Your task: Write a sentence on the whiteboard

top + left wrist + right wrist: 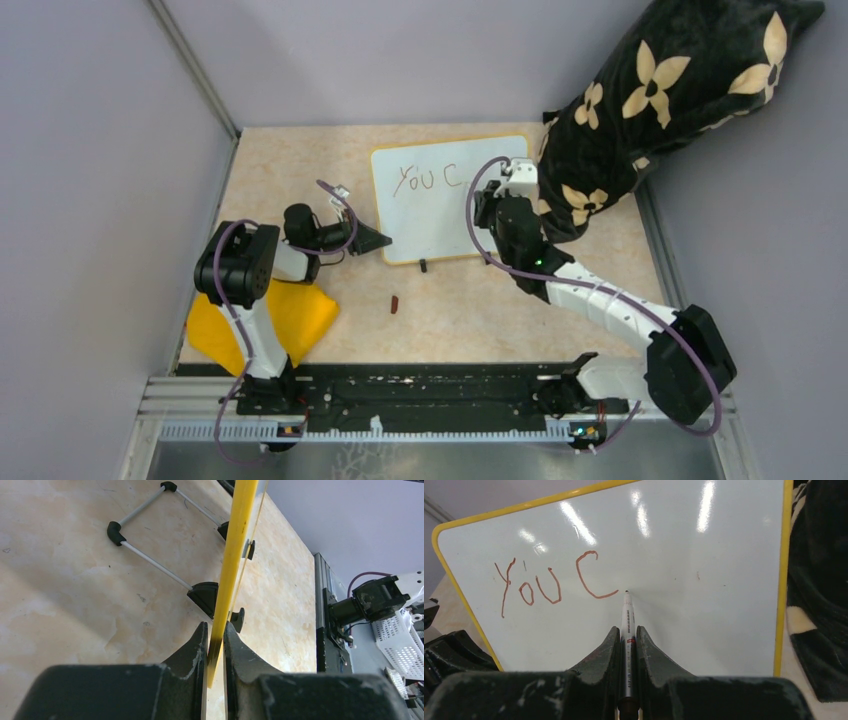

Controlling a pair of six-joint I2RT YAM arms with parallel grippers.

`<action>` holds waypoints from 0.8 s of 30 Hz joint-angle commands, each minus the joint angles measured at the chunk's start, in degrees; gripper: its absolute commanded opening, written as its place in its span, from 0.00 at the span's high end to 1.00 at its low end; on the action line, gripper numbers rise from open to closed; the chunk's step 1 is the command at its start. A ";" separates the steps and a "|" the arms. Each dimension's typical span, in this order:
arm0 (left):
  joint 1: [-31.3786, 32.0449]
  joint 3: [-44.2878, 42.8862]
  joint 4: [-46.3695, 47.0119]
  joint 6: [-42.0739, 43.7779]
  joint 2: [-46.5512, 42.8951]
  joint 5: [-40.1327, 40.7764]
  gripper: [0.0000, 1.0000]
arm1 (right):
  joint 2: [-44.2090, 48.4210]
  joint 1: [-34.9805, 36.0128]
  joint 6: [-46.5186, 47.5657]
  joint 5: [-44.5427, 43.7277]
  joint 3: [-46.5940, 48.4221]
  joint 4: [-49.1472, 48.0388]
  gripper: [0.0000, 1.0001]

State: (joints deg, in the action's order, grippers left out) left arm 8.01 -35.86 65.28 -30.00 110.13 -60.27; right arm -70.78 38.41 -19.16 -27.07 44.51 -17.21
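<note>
The whiteboard (440, 215) stands propped on the table, white with a yellow frame; it fills the right wrist view (704, 580). The sentence (427, 177) reads "You C" in reddish-brown strokes, also in the right wrist view (549, 582). My right gripper (626, 632) is shut on a thin white marker (627, 617), its tip touching the board just right of the "C". In the top view the right gripper (497, 205) is at the board's right part. My left gripper (215, 630) is shut on the board's yellow edge (235, 545), at its lower left corner (385, 240).
A black pillow with cream flowers (660, 100) lies to the right of the board. A yellow cloth (295, 320) lies near the left arm. A small dark marker cap (394, 303) lies in front of the board. The board's wire stand (150, 560) shows behind it.
</note>
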 commanded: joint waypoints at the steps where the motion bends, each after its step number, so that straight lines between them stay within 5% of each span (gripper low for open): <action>1: 0.25 0.35 -2.08 1.35 -0.69 0.92 1.00 | 4.09 -0.92 0.49 -2.48 -1.55 -3.45 1.00; 24: 0.30 0.37 -2.34 1.68 -0.94 0.94 1.00 | -0.22 -1.89 0.13 -0.42 3.24 -4.54 1.00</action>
State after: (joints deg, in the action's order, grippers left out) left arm 8.05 -35.86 64.42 -29.69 109.80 -60.25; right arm -70.26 37.21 -19.11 -27.97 44.25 -19.03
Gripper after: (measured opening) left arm 0.178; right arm 0.113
